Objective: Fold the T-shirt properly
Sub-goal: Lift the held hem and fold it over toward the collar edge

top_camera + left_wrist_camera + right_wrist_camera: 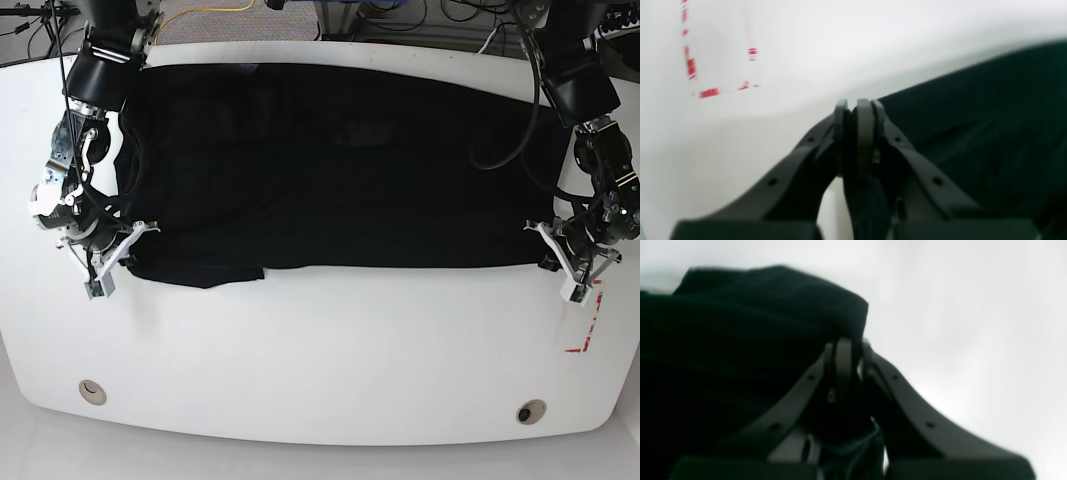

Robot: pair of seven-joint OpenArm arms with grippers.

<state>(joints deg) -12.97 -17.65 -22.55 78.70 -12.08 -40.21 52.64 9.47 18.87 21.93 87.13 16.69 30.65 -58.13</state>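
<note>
your left gripper has its jaws pinched on the black t-shirt hem, cloth bunched between them; right gripper likewise clamped on its corner. it's limp, light fabric: keep both edges taut.

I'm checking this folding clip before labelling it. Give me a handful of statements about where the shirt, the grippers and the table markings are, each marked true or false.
1. The left gripper is shut on fabric of the T-shirt. True.
2. The right gripper hangs open above bare table. False: it is shut on a fold of the shirt.
3. The shirt lies spread wide across the far half of the white table. True.
4. The red dashed marking sits beside the right gripper. False: it is on the left gripper's side.
5. The shirt is balled up in the table's middle. False: it lies mostly flat.
</note>
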